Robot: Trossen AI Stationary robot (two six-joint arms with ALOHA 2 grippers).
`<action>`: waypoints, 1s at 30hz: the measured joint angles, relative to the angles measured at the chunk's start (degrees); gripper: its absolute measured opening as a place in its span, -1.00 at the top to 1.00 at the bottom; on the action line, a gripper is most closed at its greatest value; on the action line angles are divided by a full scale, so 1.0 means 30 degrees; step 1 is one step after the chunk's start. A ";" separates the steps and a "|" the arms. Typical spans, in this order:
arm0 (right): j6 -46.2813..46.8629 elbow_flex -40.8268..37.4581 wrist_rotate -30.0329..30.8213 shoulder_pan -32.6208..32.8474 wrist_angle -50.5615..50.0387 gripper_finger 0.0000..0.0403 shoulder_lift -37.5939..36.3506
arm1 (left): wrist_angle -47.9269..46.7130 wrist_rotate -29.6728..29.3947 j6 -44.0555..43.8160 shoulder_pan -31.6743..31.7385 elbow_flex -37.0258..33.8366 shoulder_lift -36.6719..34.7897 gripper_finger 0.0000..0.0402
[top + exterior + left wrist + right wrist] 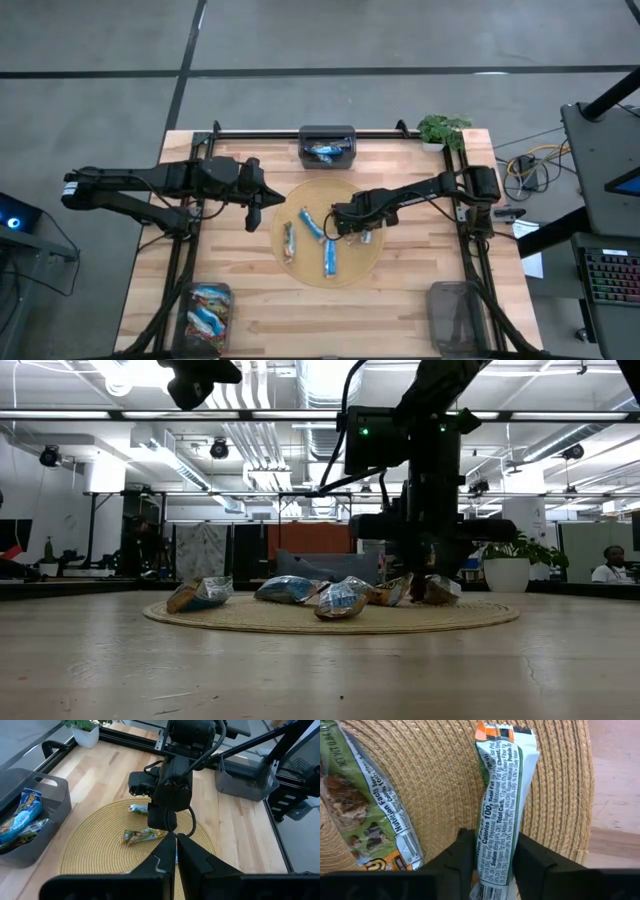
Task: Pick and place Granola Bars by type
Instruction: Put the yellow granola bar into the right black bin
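On the round woven mat (300,200) lie several granola bars: two blue ones (312,224) and a green-brown one to the left, and a green bar (365,810) beside a white-and-green bar with an orange end (502,795). My right gripper (494,865) points down over the mat's right half (350,225), closing on the white-and-green bar. My left gripper (176,855) hangs shut above the mat's far left edge (268,197), touching nothing. My right gripper is about to pinch the white-and-green bar by its two long sides (485,855), near the end away from the orange tip. The fingers (457,860) come from above and lie across the bar. The bar lies flat on the mat.
A grey bin with blue bars (327,147) stands at the far edge, a bin with mixed bars (205,315) at the near left, and a bare grey bin (455,315) at the near right. A potted plant (442,130) sits at the far right corner.
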 joint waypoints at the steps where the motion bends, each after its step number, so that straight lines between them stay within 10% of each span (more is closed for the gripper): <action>1: -0.0118 0.0000 -0.0004 0.0000 0.0000 0.52 -0.0024 | 0.0000 0.0000 0.0003 0.0000 0.0000 0.0000 1.00; 15: -0.1694 -0.0015 0.0896 -0.0109 -0.2436 0.73 -0.2536 | 0.0000 0.0007 -0.0011 -0.0003 0.0000 0.0000 1.00; 30: -0.9767 0.0036 -0.1561 0.0912 -0.3734 0.74 -1.0776 | 0.0014 0.0022 -0.0019 0.0000 0.0007 -0.0022 1.00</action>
